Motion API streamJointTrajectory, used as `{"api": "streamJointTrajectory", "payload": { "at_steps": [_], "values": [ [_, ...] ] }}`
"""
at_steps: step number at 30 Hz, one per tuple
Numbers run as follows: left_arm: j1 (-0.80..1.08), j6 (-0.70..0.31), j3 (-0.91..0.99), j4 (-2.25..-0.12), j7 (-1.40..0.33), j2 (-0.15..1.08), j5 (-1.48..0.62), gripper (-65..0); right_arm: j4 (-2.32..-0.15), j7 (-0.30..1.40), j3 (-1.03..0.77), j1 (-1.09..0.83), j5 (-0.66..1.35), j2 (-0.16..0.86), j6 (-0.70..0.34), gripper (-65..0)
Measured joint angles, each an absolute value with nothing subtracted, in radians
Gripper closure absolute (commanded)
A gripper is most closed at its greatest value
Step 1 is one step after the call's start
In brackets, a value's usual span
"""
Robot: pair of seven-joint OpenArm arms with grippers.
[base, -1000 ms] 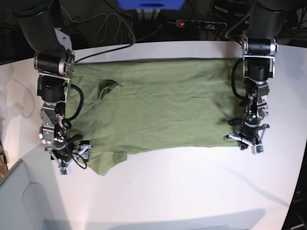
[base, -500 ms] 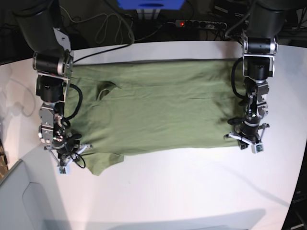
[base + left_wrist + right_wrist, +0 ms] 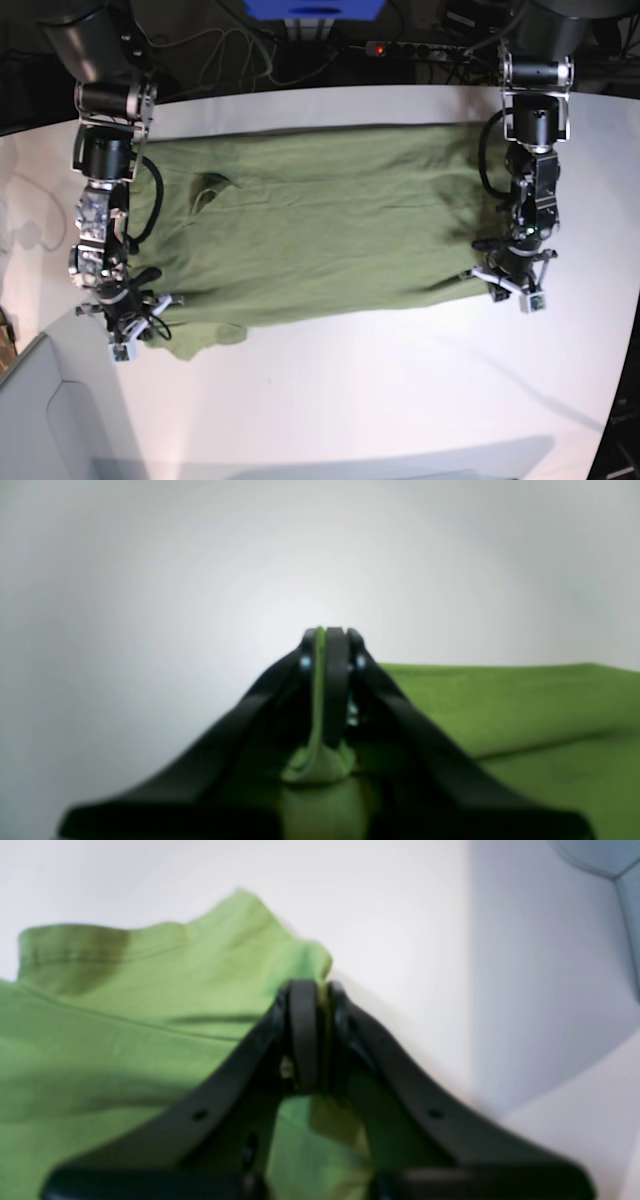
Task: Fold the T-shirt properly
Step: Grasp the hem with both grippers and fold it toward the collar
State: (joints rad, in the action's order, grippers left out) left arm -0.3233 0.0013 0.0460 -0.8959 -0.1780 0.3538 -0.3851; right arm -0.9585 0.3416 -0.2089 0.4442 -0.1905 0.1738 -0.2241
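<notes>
Near side of T-shirt [image 3: 320, 235] drawn farther from table [image 3: 400, 400] edge, both grippers' jaws clenched on it.

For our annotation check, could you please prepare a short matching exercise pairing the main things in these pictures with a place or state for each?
Column one:
1. olive-green cotton T-shirt
2. left gripper
3. right gripper
4. white table

Column two:
A. shut on the cloth at the sleeve end, on the base view's left
B. spread out flat, collar toward the base view's left
C. bare along its near side
D. shut on the cloth's near hem corner, on the base view's right

Pairs: 1-B, 2-D, 3-A, 4-C
</notes>
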Motion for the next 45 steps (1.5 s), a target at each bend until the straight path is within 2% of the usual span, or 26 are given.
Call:
{"api": "streamJointTrajectory", "payload": {
  "at_steps": [4, 16, 20, 29, 37, 45],
  "values": [
    [-0.271, 0.003, 0.096, -0.968, -0.212, 0.355, -0.385, 0.0, -1.028, 0.352, -0.208, 0.413, -0.183, 0.175, -0.224, 0.0],
    [-0.189, 0.004, 0.101, -1.116, -0.213, 0.355, -0.381, 0.0, -1.029, 0.348, -0.210, 0.377, -0.183, 0.186, -0.224, 0.0],
    [-0.158, 0.000, 0.141, -1.181, -0.213, 0.347, -0.385, 0.0, -1.061, 0.358, -0.273, 0.364, -0.183, 0.190, -0.225, 0.0],
    [-0.121, -0.001, 0.210, -1.190, -0.213, 0.315, -0.385, 0.0, -1.086, 0.352, -0.278, 0.323, -0.183, 0.194, -0.227, 0.0],
    [-0.104, -0.004, 0.213, -1.193, -0.211, 0.294, -0.384, 0.0, -1.249, 0.345, -0.279, 0.236, -0.181, 0.194, -0.227, 0.0],
    [-0.064, -0.004, 0.213, -1.208, -0.212, 0.274, -0.382, 0.0, -1.252, 0.348, -0.279, 0.175, -0.181, 0.194, -0.227, 0.0]
  ]
}}
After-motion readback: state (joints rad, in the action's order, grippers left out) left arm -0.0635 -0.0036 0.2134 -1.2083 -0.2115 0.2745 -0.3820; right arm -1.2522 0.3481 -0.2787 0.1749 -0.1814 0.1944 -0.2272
